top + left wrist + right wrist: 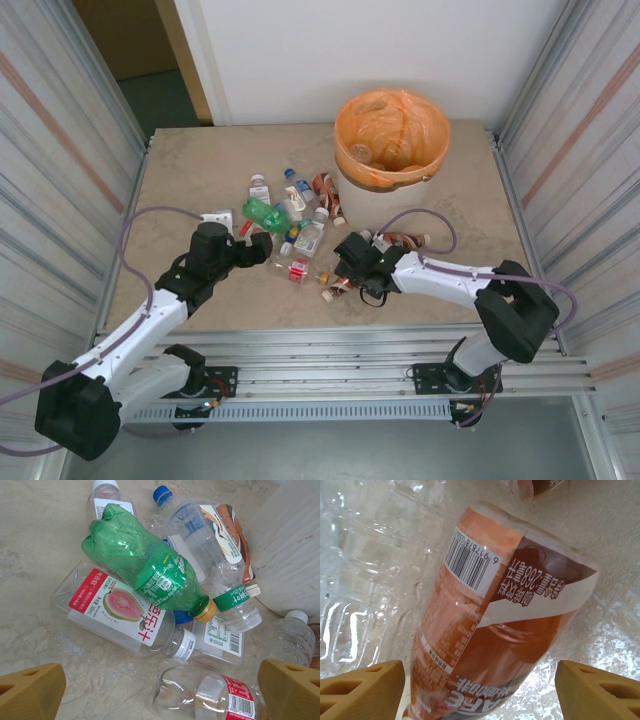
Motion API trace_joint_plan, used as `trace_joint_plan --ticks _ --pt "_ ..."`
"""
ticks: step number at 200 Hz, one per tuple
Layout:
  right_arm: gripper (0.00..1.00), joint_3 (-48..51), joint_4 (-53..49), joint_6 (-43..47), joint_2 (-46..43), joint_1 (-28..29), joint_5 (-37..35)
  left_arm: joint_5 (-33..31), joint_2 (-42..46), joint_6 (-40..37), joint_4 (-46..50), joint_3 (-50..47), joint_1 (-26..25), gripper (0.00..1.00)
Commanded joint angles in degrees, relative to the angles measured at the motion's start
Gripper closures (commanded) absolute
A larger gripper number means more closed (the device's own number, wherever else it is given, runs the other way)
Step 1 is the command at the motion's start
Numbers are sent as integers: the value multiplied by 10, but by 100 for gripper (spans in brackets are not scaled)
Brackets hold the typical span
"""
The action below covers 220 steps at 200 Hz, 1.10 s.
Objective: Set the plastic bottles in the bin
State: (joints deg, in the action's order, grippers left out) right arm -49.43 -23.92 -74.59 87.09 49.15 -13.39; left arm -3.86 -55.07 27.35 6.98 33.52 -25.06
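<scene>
Your left pincer hangs wide open above the bottle heap, where a green bottle lies across a guava-labelled one. Your right pincer is open astride a brown-labelled bottle on the surface, not gripping it. The bin stands upper right of centre in the top view.

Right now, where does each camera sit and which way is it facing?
Top external: above and behind the arms, looking down on table, bin and bottles; left claw and right claw show.
Left wrist: on the left arm, looking down at the green bottle; its tan fingertips show below.
Right wrist: on the right arm, close over a brown-labelled bottle between its fingertips.
Shared: top and left wrist views both hold the green bottle.
</scene>
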Motion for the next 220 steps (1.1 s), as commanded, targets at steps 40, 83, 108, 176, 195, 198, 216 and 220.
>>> trace_joint_plan --ticks 40,83,108,176,195,198,216,220 --pt "28 8 4 -13 40 -14 12 3 8 10 -7 10 5 1" --pt "30 14 10 -11 58 -21 18 2 8 10 -7 10 4 1" --pt "33 18 13 -10 68 -26 23 0 7 8 -6 10 5 1" --pt "44 12 17 -8 85 -30 36 -11 10 16 0 11 7 1" --pt "49 8 11 -5 81 -30 33 -14 11 17 2 14 7 1" --pt "49 7 10 -4 80 -30 32 -14 10 17 3 14 8 1" --pt "51 3 2 -1 77 -30 27 -14 8 20 5 16 10 1" --pt "51 3 0 0 75 -30 26 -14 7 21 6 15 10 1"
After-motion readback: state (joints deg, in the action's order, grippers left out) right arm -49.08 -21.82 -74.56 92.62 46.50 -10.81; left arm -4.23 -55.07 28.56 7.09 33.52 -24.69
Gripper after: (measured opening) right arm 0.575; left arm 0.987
